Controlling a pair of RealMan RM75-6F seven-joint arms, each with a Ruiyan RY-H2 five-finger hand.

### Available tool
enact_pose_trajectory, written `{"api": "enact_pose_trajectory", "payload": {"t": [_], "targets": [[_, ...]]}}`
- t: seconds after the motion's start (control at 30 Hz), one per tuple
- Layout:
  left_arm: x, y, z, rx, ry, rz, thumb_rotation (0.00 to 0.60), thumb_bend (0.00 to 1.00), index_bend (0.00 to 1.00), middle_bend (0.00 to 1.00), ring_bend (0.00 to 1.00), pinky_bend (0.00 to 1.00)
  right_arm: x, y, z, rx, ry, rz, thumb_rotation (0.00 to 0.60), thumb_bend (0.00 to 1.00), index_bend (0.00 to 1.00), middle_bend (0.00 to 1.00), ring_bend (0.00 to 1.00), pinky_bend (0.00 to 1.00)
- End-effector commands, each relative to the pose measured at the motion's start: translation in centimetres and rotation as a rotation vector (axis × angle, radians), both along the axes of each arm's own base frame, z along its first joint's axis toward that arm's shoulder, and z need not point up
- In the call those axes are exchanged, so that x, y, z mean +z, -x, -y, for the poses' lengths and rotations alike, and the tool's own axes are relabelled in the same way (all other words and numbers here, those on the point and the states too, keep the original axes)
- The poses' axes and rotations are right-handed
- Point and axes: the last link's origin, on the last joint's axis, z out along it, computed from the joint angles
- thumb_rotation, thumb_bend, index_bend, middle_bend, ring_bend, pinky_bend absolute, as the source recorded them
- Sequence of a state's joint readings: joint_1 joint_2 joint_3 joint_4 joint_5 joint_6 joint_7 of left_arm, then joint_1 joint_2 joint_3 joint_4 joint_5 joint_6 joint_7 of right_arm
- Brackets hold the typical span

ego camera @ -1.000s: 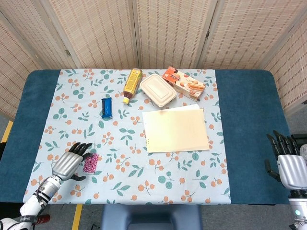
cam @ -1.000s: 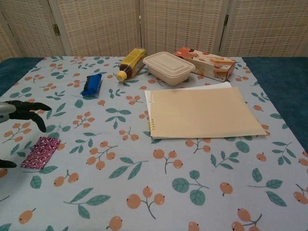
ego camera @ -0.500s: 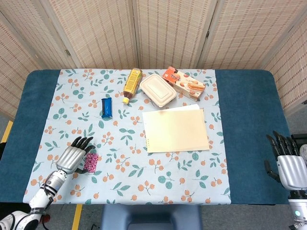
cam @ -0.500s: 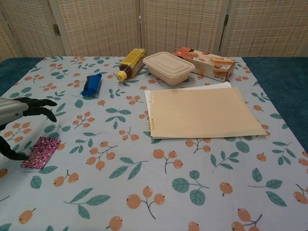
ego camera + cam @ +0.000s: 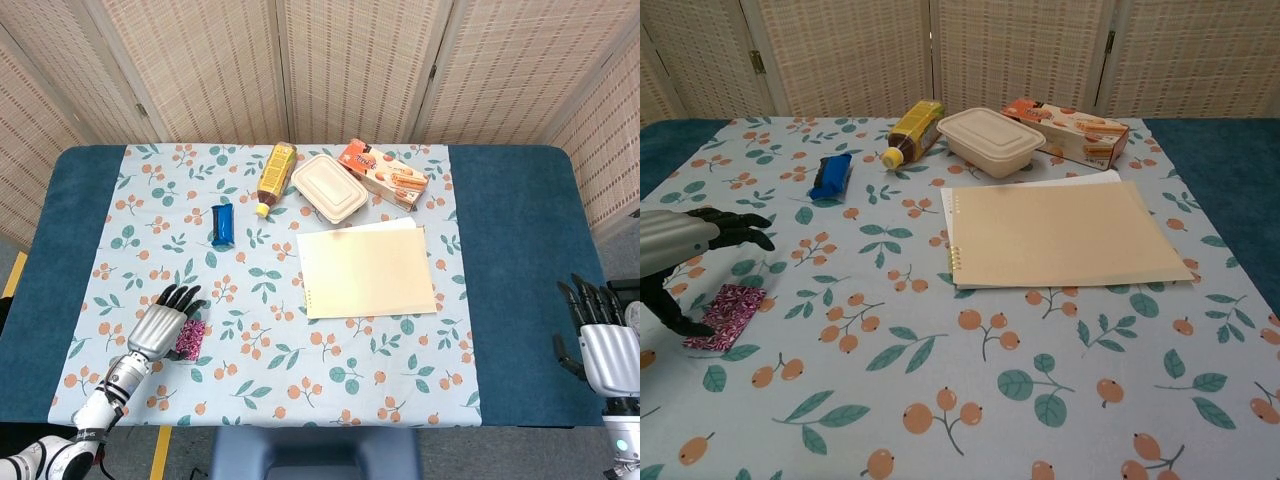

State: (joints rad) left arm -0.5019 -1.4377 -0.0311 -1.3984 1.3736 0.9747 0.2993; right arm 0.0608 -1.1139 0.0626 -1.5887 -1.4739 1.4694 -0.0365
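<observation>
Near the desk's front-left corner, the left robot hand (image 5: 160, 327) has crept forward over the purple patterned packet (image 5: 726, 315), fingers spread and thumb touching its edge, not yet gripping it.

No legible text, print on snack box (image 5: 388, 174) and bottle (image 5: 275, 172) too small
</observation>
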Motion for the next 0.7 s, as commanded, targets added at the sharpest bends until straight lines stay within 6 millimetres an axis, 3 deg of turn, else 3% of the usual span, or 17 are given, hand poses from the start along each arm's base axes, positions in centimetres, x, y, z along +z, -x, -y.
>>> {"api": "enact_pose_trajectory", "payload": {"t": [0.03,0.37,0.7], "targets": [[-0.4,0.0,-0.2,0.001,0.003,-0.016,0.6,0.17,0.16,0.04,0.0,0.0,0.0,0.1,-0.1,-0.002,0.001,0.0,0.6,0.5,0.0,0.0,0.0,0.0],[-1.3,-0.2,-1.3,0.003,-0.007,-0.049,0.6,0.17,0.15,0.04,0.0,0.0,0.0,0.3,-0.2,-0.008,0.001,0.003,0.6,0.5,0.0,0.0,0.0,0.0],[-1.4,-0.6,-3.6,0.022,-0.048,-0.05,0.6,0.17,0.16,0.04,0.0,0.0,0.1,0.5,-0.2,-0.016,0.007,0.006,0.6,0.5,0.0,0.0,0.0,0.0]]}}
